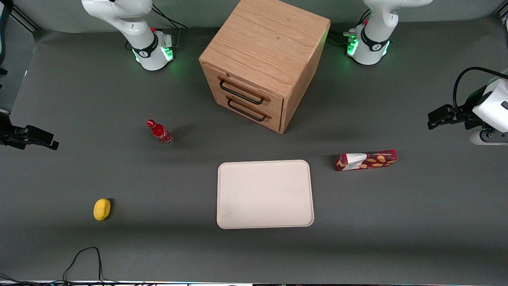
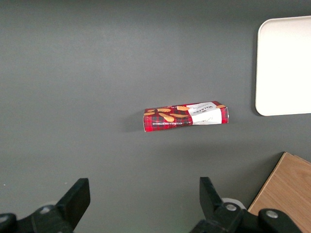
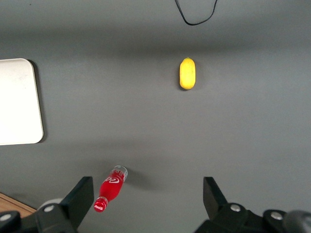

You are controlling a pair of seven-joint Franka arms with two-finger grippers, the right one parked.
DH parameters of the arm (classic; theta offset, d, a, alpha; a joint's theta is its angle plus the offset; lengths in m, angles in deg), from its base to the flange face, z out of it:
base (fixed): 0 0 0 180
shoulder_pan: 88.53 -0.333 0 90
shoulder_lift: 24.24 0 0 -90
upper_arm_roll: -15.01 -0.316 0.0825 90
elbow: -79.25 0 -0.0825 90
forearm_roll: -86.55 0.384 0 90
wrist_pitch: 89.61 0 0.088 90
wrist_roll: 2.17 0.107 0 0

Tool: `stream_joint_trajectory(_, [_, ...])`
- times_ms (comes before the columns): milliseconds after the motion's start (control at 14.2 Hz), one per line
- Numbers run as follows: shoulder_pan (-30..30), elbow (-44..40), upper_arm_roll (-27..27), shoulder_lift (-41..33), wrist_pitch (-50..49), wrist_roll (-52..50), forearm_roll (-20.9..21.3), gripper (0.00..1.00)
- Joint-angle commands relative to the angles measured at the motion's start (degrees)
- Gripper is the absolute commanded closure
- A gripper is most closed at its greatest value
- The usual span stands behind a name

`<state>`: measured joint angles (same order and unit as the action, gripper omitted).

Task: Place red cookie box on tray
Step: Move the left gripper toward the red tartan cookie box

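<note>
The red cookie box [image 1: 366, 159] lies flat on the grey table beside the tray, toward the working arm's end. It also shows in the left wrist view [image 2: 184, 115], with its white label end pointing toward the tray. The cream-white tray [image 1: 264, 194] sits in front of the wooden cabinet with nothing on it, and its corner shows in the left wrist view [image 2: 284, 63]. My left gripper [image 1: 433, 120] hangs open and empty above the table, apart from the box and a little farther from the front camera. Its jaws stand wide apart in the left wrist view [image 2: 143, 187].
A wooden two-drawer cabinet [image 1: 264, 59] stands farther from the front camera than the tray. A small red bottle [image 1: 159, 132] and a yellow object [image 1: 101, 209] lie toward the parked arm's end. A black cable [image 1: 83, 258] loops at the table's near edge.
</note>
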<state>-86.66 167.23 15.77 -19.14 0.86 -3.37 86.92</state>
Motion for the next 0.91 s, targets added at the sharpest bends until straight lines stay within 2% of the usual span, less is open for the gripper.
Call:
stream_joint_trajectory(0, [0.4,1.1,-0.4,-1.2,-0.5,0.7,-0.5,0.00])
stream_joint_trajectory(422, [1.2,3.3,0.6,-1.9,-0.2,-1.5,-0.5,0.00])
stream_joint_trajectory(844, [3.7,17.2,5.7,-12.1,5.4,-10.6,-0.5,0.00])
